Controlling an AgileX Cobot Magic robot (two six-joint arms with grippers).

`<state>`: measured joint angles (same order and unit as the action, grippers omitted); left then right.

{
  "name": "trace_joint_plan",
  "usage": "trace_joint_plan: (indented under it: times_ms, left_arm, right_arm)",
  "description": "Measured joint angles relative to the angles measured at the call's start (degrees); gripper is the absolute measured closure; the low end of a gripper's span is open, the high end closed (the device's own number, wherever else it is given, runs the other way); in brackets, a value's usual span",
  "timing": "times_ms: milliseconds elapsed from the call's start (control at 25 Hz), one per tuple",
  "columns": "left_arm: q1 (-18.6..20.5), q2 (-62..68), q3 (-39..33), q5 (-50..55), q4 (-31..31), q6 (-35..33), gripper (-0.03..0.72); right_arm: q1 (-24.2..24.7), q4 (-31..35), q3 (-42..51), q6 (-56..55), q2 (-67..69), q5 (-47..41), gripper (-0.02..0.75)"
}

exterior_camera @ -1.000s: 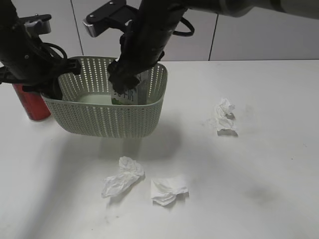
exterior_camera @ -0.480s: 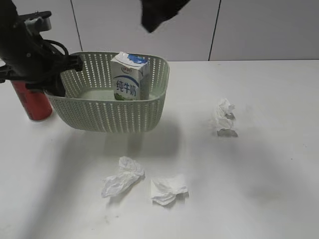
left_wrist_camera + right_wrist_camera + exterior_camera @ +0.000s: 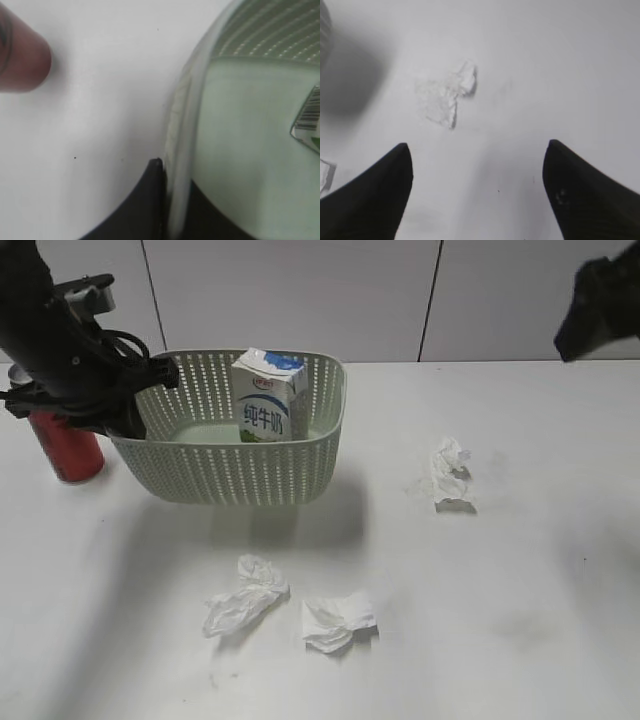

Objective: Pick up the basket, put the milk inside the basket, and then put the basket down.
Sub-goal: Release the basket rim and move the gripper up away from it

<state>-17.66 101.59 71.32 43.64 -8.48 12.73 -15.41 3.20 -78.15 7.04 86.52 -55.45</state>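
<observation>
The pale green basket [image 3: 250,475] hangs a little above the table at the left, its shadow below it. The milk [image 3: 266,398] stands upright inside it, white with a blue top. My left gripper [image 3: 125,415] is shut on the basket's left rim; in the left wrist view its fingers [image 3: 175,200] pinch the rim [image 3: 187,125], with the milk's barcode corner [image 3: 309,117] at the right edge. My right gripper [image 3: 477,165] is open and empty above the bare table; in the exterior view it is a dark blur at the upper right [image 3: 597,308].
A red soda can [image 3: 68,445] stands just left of the basket, also in the left wrist view [image 3: 22,55]. Crumpled tissues lie at the front [image 3: 245,605] [image 3: 338,622] and at the right [image 3: 447,473], the last also in the right wrist view [image 3: 447,97].
My right gripper let go of the milk, which now stands in the basket, and swung up and away to the far right. The basket shifted slightly right in my left gripper.
</observation>
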Motion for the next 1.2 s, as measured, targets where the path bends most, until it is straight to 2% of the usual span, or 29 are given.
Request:
trace_joint_plan:
  times_ms: [200,320,520,760,880,960,1040,1120,1200]
  left_arm:
    - [0.00,1.97,0.00,-2.77,-0.41,0.00,0.688]
    - [0.00,3.79,0.00,-4.33,-0.76,0.00,0.688]
    - [0.00,6.77,0.00,-5.68,-0.76,0.00,0.688]
    - [0.00,9.47,0.00,-7.30,-0.83,0.04,0.669]
    - [0.00,9.80,0.00,-8.20,-1.37,0.20,0.571]
    - [0.00,9.80,0.08,-8.95,-1.70,0.25,0.470]
    - [0.00,9.80,0.08,-9.08,-1.89,0.25,0.323]
    - [0.00,9.80,0.08,-9.08,-1.89,0.25,0.216]
    - [0.00,9.28,0.08,-8.89,-1.69,0.25,0.140]
  right_arm:
    - [0.19,1.56,22.52,-2.32,-14.47,9.91,0.141]
    - [0.19,1.78,31.73,-2.68,-20.12,12.90,0.143]
    - [0.19,4.12,38.67,-2.85,-27.39,13.79,0.144]
    - [0.19,4.66,42.65,-2.85,-33.95,14.39,0.144]
    - [0.19,4.68,43.17,-2.85,-34.37,14.94,0.144]
    - [0.19,4.68,43.18,-2.85,-34.32,15.30,0.144]
    - [0.19,4.68,43.18,-2.85,-34.32,15.94,0.144]
    - [0.19,4.68,43.18,-2.85,-34.32,16.46,0.144]
    - [0.19,4.68,43.18,-2.85,-34.32,16.84,0.144]
